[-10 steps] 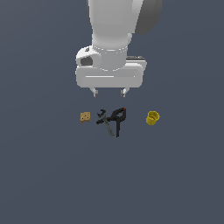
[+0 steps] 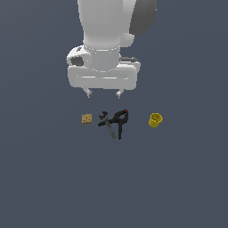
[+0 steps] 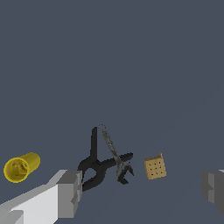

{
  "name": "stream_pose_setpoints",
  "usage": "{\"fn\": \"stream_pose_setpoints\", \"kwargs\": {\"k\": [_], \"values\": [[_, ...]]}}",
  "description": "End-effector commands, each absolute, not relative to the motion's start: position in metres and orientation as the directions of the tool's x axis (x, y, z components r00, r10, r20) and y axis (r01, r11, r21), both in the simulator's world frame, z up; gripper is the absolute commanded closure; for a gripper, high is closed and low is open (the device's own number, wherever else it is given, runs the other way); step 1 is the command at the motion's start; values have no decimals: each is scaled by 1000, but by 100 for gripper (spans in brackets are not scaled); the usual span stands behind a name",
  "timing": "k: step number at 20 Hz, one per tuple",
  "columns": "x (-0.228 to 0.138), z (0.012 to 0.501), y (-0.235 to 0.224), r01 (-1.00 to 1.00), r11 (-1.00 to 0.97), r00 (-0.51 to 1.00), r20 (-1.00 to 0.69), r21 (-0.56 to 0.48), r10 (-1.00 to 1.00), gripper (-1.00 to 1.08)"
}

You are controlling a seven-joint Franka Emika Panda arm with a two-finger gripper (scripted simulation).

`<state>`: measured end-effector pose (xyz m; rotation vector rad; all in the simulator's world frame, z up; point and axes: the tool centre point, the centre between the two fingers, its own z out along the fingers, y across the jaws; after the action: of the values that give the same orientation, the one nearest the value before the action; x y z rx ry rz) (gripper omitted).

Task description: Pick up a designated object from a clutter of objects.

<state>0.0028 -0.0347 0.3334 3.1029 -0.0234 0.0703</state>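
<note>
The small tan block with dark dots (image 2: 87, 119) lies on the grey floor at the exterior view's left end of the row; it also shows in the wrist view (image 3: 155, 167). Beside it lies the black clamp with a red tip tangled with a wrench (image 2: 114, 122), also in the wrist view (image 3: 105, 162). The yellow cup (image 2: 155, 120) stands upright at the exterior view's right, also in the wrist view (image 3: 21, 167). My gripper (image 2: 104, 94) hangs above and behind the row, open and empty, between block and clamp. Its fingers (image 3: 70, 192) stand wide apart.
Plain dark grey floor (image 2: 53, 178) stretches all around the four items. The white arm body (image 2: 107, 44) fills the upper middle of the exterior view.
The gripper has shifted slightly toward the exterior view's left, nearer above the tan block. The objects have not moved.
</note>
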Motion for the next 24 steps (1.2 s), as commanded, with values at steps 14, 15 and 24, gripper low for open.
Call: {"fn": "stream_pose_setpoints", "kwargs": {"k": [14, 15, 24], "values": [[1, 302, -56, 4, -1000, 999, 38, 29, 5, -92], [0, 296, -59, 9, -1000, 999, 37, 26, 10, -92], [-18, 216, -96, 71, -998, 997, 27, 2, 71, -92]]}}
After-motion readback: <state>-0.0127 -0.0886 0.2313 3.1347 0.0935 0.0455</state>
